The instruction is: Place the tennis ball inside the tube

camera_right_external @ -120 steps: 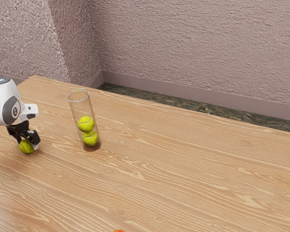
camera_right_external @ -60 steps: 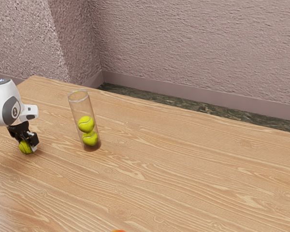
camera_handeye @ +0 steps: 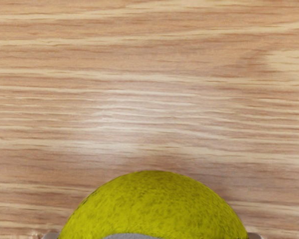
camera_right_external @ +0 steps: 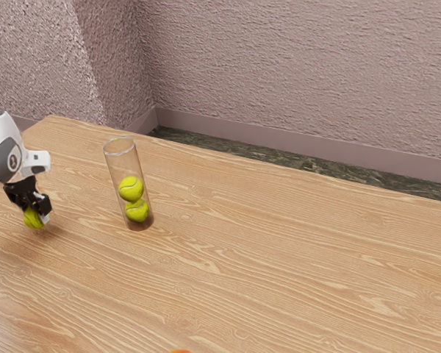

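At the exterior view's left edge my gripper (camera_right_external: 35,215) is shut on a tennis ball (camera_right_external: 32,218), holding it just above the table. In the wrist view that tennis ball (camera_handeye: 154,209) bulges up at the lower edge, with a bit of grey fingertip touching it on either side. The clear tube (camera_right_external: 123,169) stands upright on the table, toward the exterior view's right from my gripper. Two yellow-green balls (camera_right_external: 131,189) are stacked inside its lower part, and its open rim (camera_right_external: 120,146) is higher than my fingertips.
The wooden table (camera_right_external: 264,257) stretches toward the exterior view's right. A small orange thing (camera_right_external: 181,351) peeks in at that view's bottom edge. Behind the table rises a rough pinkish wall (camera_right_external: 301,73).
My hand has closed in on the ball, then moved slightly up and toward the exterior view's left, the ball moving with it. The tube and its two balls have stayed put.
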`<action>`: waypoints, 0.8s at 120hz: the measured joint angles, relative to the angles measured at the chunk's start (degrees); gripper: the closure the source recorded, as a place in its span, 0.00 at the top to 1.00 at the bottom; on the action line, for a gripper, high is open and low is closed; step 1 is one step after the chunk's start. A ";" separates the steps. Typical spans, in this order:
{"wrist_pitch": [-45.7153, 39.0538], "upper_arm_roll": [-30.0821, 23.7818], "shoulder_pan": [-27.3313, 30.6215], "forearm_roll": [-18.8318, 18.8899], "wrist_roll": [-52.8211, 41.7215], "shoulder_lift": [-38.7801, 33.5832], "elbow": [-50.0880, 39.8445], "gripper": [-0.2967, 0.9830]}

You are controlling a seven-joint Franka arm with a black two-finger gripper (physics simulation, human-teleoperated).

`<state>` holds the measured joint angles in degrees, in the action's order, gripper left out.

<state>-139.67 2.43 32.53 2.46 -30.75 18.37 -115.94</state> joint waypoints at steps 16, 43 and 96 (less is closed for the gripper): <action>3.97 -1.70 -0.10 -0.17 0.05 -9.70 -1.62 0.52; 16.43 -5.11 0.20 -2.35 0.14 -17.19 4.61 0.50; 29.91 -10.99 -4.65 -7.13 0.42 -9.61 24.99 0.47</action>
<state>-109.76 -8.56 27.89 -4.67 -30.33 8.75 -90.95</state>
